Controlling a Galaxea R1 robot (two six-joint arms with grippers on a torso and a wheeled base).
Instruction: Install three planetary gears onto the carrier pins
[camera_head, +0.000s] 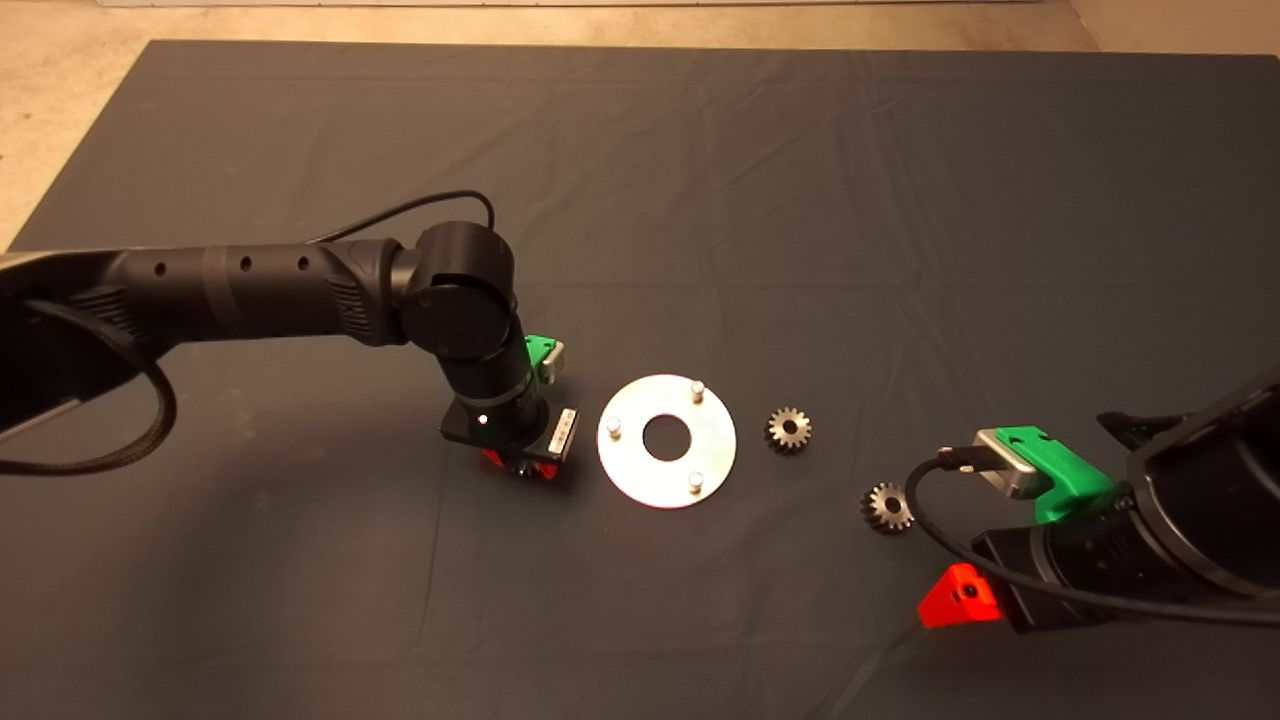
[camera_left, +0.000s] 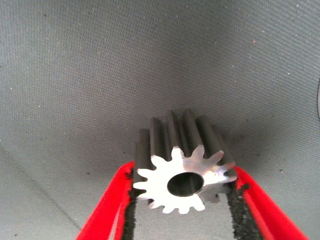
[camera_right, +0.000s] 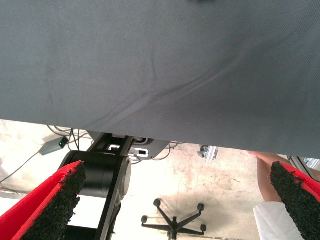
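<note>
Gears: I count three. One (camera_left: 185, 170) sits clamped between the pads of the left hand (camera_head: 522, 462), down at the mat just left of the disc (camera_head: 666, 441); the wrist camera shows its bore facing out and its teeth pressed against both pads. The other two lie loose on the mat to the right of the disc, one (camera_head: 789, 429) near its rim, the other (camera_head: 887, 506) further out toward the right hand (camera_head: 960, 595).

Pins: also three (camera_head: 697, 387), (camera_head: 614, 427), (camera_head: 695, 482), upright in a triangle around the disc's centre hole, all bare. Nothing is installed yet.

The right hand waits at the lower right of the worktop (camera_head: 300, 600), fingers spread wide with nothing in them; its camera looks past the mat's edge to the floor, a chair base and part of a person.

Risks, as I judge them: the gear is held by its teeth, so it could twist or slip out on the lift. If the bore arrives tilted or off-centre over a pin, it may jam and shove the loose disc across the mat.
</note>
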